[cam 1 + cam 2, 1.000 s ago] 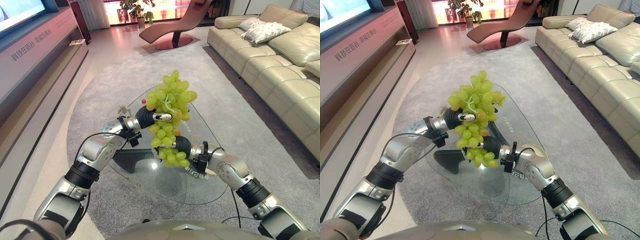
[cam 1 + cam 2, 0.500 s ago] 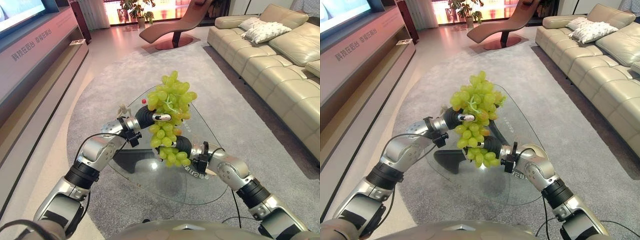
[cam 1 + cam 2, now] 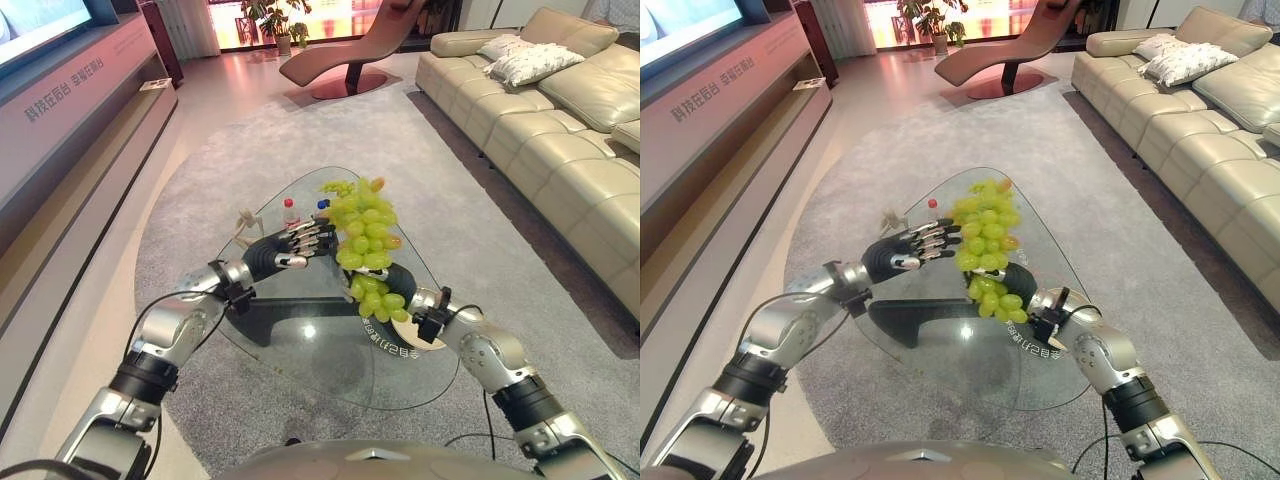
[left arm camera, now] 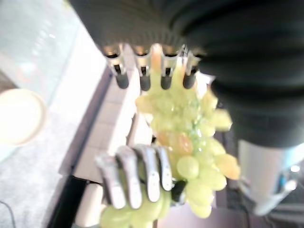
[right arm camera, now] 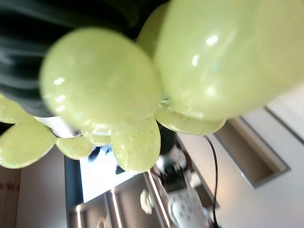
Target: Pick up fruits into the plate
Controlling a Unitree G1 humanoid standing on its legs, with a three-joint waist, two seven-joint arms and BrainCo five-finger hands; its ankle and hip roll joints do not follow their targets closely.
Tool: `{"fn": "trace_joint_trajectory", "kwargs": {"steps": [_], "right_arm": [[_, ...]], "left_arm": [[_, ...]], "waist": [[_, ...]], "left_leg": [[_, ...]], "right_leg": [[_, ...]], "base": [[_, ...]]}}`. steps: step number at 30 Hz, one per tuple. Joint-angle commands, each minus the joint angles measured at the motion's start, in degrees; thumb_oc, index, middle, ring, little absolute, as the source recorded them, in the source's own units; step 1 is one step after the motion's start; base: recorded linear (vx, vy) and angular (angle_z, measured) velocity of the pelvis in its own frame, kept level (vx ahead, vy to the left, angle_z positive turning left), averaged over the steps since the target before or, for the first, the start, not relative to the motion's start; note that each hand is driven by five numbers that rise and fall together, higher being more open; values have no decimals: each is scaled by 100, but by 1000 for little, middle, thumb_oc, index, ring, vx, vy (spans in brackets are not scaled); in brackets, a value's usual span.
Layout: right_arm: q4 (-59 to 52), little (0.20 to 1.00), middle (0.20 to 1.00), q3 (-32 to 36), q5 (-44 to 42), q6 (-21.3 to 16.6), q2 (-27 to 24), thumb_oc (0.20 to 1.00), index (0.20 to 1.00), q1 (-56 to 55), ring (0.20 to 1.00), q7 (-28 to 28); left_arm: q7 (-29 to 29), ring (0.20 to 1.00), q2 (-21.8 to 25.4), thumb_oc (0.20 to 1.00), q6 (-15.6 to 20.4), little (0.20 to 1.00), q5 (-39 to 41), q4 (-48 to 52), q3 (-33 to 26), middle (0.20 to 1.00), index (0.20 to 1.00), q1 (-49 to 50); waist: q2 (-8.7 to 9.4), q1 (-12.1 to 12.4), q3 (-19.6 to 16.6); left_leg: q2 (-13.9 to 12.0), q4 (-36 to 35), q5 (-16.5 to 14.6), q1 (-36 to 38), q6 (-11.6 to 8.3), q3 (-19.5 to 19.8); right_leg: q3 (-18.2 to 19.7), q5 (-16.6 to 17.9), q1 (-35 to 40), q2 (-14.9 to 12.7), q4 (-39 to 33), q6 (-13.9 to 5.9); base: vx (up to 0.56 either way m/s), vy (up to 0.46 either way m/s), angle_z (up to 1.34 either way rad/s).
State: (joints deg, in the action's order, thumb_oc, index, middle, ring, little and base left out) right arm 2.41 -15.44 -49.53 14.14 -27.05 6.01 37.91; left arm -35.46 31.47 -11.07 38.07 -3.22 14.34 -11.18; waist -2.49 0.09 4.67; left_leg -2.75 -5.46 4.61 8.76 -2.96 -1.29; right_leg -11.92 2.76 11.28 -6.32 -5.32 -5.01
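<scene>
Silver-grey arms, dark ribbed wrist covers, silver fingers [image 3: 312, 238] with dark tips

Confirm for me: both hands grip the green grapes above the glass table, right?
Not quite. The right hand grips the green grapes above the glass table, but the left hand has let go: its fingers are straight beside the bunch, as the left eye view shows.

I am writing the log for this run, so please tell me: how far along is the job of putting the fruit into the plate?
Done: the grapes are lifted off the glass table. In hand: the right hand is curled round the bunch, and the left hand is open beside it. Left: the plate looks empty; the grapes are not yet in it.
</scene>
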Motion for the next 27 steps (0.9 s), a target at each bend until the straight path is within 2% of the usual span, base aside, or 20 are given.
{"fn": "trace_joint_trajectory", "kwargs": {"steps": [1,7,13,15,19,20,22,24,26,27], "right_arm": [[-156,200,200,497,-502,-667,213,200,200,218,200,119],[66,200,200,995,-384,-855,183,200,200,-129,200,-45],[407,200,200,1419,-111,-1087,95,200,200,-326,200,-389],[616,200,200,1452,-72,-1250,5,200,200,-210,200,-598],[1066,200,200,1401,-103,-1589,-139,200,200,218,200,-987],[1262,200,200,1357,-96,-1688,-211,200,200,504,200,-1208],[1440,200,200,1300,-22,-1787,-289,200,200,834,200,-1445],[1722,200,200,1198,36,-1953,-397,200,200,1282,200,-1717],[2060,200,200,1138,157,-2083,-653,200,200,1801,200,-2071],[2108,200,200,1129,182,-2109,-690,200,200,1874,200,-2109]], "left_arm": [[1,1000,225,1000,282,1000,-168,-258,-552,1000,1000,-49],[345,1000,149,1000,462,1000,-613,-901,-986,1000,1000,610],[1376,1000,-115,1000,946,1000,-1408,-2128,-1160,1000,1000,1156],[1977,1000,-261,1000,1308,1000,-1671,-2928,-942,1000,1000,1137],[2702,1000,-652,1000,1578,1000,-1930,-4203,-635,1000,1000,821],[2986,1000,-779,1000,1474,1000,-1885,-4624,-471,1000,1000,658],[3196,1000,-884,1000,1433,1000,-1967,-5159,-360,1000,1000,533],[3374,1000,-979,1000,1517,1000,-2065,-5634,-175,1000,1000,427],[3550,1000,-1057,1000,1475,1000,-2035,-5946,2,1000,1000,353],[3584,1000,-1067,1000,1500,1000,-2024,-5966,15,1000,1000,337]], "waist": [[213,180,59],[204,185,147],[210,165,382],[214,158,566],[217,131,963],[200,105,1174],[180,70,1443],[163,59,1776],[101,69,2137],[92,68,2180]], "left_leg": [[72,83,-782,448,11,-352],[52,98,-774,430,-12,-340],[28,147,-758,290,-37,-333],[15,241,-745,99,-54,-304],[14,383,-707,-291,-57,-253],[20,436,-674,-467,-58,-223],[35,487,-626,-694,-45,-204],[51,602,-564,-1029,-48,-145],[66,759,-475,-1451,-64,-40],[67,793,-467,-1521,-65,-25]], "right_leg": [[113,-121,27,-297,32,-320],[89,-110,10,-311,32,-329],[73,-76,-140,-336,48,-340],[94,-49,-332,-350,116,-340],[160,-16,-725,-342,250,-321],[201,0,-904,-325,310,-302],[255,24,-1150,-285,383,-264],[303,43,-1477,-245,520,-209],[296,38,-1935,-179,772,-140],[296,33,-2017,-174,823,-130]], "base": [[0,0,0],[16,2,0],[-14,-26,-1],[-112,-85,0],[-175,-93,3],[-212,-107,5],[-200,-104,10],[-233,-120,6],[-219,-120,-6],[-170,-92,-10]]}}
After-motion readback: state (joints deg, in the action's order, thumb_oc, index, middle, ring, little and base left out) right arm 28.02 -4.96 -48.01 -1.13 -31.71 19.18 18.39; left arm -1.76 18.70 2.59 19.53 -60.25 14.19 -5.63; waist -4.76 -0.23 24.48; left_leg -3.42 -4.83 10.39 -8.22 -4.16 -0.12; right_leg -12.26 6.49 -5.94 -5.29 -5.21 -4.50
